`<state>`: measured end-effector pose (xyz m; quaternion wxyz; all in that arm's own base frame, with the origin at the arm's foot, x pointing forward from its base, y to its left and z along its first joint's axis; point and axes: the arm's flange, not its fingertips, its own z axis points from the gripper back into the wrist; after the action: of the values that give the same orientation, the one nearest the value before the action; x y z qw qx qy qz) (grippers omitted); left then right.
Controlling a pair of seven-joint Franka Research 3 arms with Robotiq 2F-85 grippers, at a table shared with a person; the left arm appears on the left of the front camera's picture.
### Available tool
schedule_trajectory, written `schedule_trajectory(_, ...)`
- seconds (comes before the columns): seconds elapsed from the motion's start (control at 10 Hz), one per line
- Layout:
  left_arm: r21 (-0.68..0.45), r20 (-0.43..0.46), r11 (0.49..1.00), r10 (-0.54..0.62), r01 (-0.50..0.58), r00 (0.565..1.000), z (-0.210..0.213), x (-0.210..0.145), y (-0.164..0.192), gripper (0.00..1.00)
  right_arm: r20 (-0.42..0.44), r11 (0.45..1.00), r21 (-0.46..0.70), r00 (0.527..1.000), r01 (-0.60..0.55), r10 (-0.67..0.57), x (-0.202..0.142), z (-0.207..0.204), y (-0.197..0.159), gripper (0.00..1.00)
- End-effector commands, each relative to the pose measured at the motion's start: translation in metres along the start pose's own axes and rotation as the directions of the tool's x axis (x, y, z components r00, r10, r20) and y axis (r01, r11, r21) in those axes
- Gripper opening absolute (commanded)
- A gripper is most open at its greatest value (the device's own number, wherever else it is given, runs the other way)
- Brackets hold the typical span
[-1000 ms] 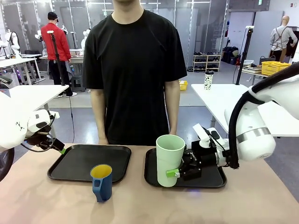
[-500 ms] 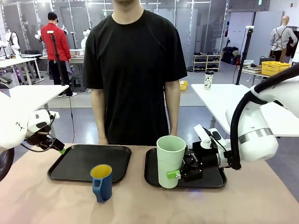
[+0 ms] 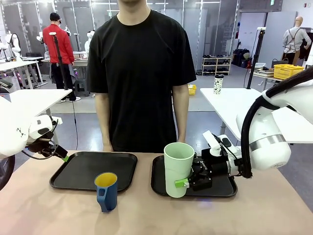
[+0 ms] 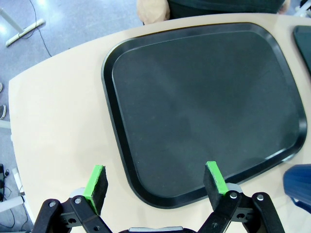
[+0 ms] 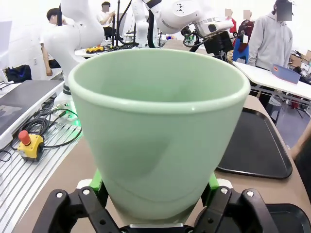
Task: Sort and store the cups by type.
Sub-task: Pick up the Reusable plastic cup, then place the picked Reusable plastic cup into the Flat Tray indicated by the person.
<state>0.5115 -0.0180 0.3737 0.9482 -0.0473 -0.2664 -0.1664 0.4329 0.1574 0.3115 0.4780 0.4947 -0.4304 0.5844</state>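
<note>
The tall mint-green tumbler (image 3: 177, 169) is held upright above the front left part of the right black tray (image 3: 220, 187). My right gripper (image 3: 188, 181) is shut on its lower part from the right side. In the right wrist view the tumbler (image 5: 158, 128) sits between my two green pads (image 5: 208, 180). The dark blue mug (image 3: 106, 191) with a yellow inside stands on the table in front of the left black tray (image 3: 83, 171), handle towards me. My left gripper (image 3: 61, 155) hovers open at the left tray's left edge. In the left wrist view, its fingers (image 4: 155, 182) stand wide over the tray (image 4: 194, 107), and the mug's edge (image 4: 299, 187) shows at the lower right.
A person in a black shirt (image 3: 142, 73) stands at the far side of the table, hands by the table's far edge. A hand (image 4: 153, 8) shows just beyond the left tray in the left wrist view. Bare table lies in front of the right tray.
The right gripper and tumbler shifted very slightly right over the tray. The left arm and the mug stayed still.
</note>
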Motion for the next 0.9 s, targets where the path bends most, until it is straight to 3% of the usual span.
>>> schedule_trajectory(0.0, -0.001, 0.008, 1.0, -0.004, 0.004, 1.0, 0.0037, -0.0005, -0.001, 1.0, 0.011, 1.0, 0.007, 1.0, -0.006, 0.006, 0.0021, -0.0006, -0.0045, 0.47)
schedule_trajectory(0.8, -0.001, 0.008, 1.0, -0.004, 0.004, 1.0, 0.0037, -0.0005, -0.001, 1.0, 0.011, 1.0, 0.007, 1.0, -0.006, 0.006, 0.0021, -0.0006, -0.0045, 0.47)
